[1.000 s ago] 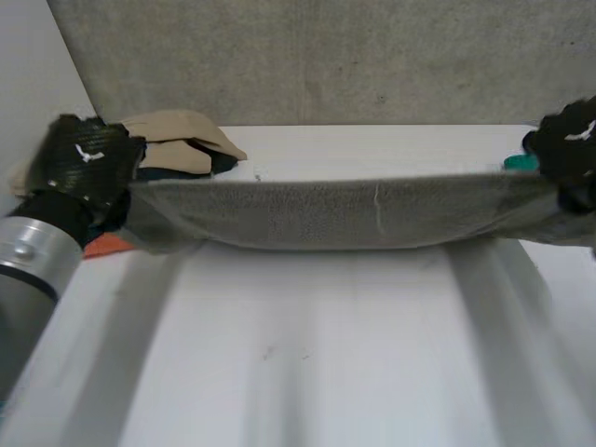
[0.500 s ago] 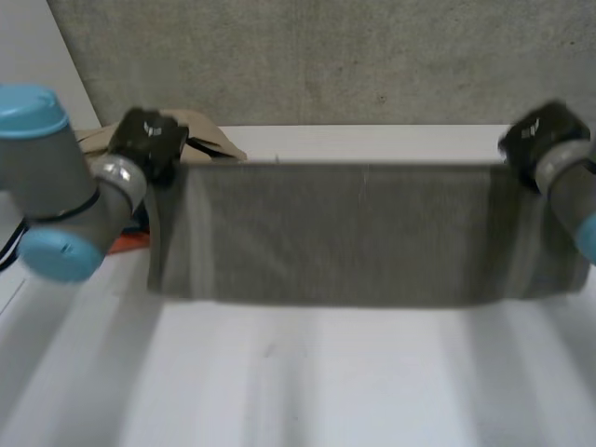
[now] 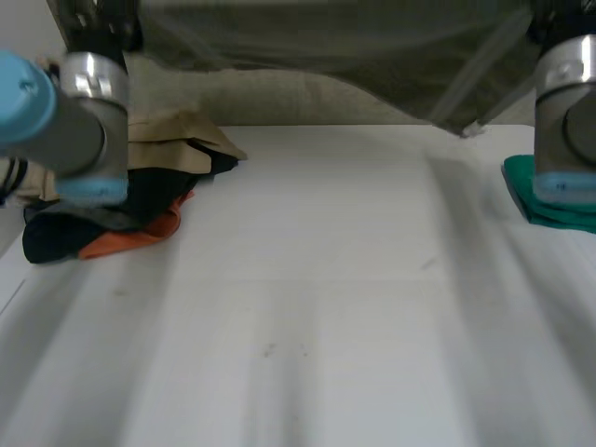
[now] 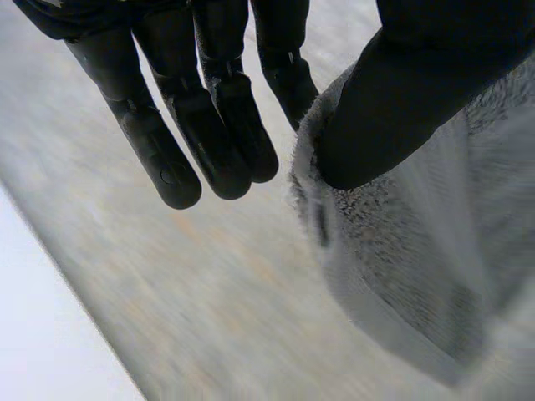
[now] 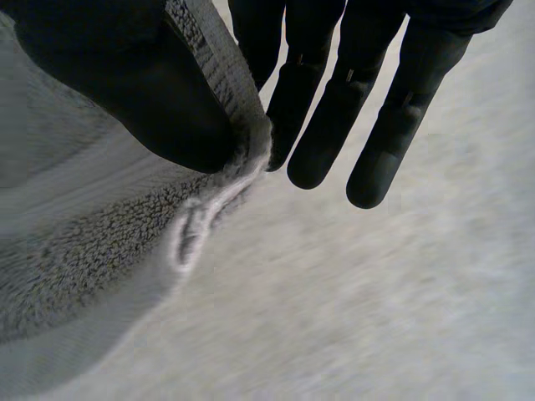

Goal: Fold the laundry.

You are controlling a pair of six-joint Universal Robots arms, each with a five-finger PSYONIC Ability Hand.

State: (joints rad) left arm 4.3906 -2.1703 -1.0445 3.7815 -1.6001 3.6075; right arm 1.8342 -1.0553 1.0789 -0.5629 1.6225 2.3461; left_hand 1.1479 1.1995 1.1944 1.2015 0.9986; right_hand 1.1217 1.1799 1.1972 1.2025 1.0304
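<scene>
A grey terry towel (image 3: pixel 326 56) hangs stretched wide, high above the white table (image 3: pixel 307 317), between my two raised arms. In the left wrist view my left hand (image 4: pixel 209 125) pinches one upper corner of the towel (image 4: pixel 401 259) between its thumb (image 4: pixel 418 92) and fingers. My right hand (image 5: pixel 359 109) holds the opposite upper corner of the towel (image 5: pixel 92 267) the same way, thumb (image 5: pixel 125 83) pressed on the pile. The towel's lower edge sags toward a corner (image 3: pixel 470 128) near the right arm (image 3: pixel 563 112).
A heap of laundry (image 3: pixel 140 200) in beige, black and orange lies at the table's back left, beside the left arm (image 3: pixel 70 121). A green cloth (image 3: pixel 549 200) lies at the back right. A grey wall (image 3: pixel 307 98) stands behind the table.
Both arms have swung up and lifted the towel from just above the table to high over it. Both hands keep their corner grips.
</scene>
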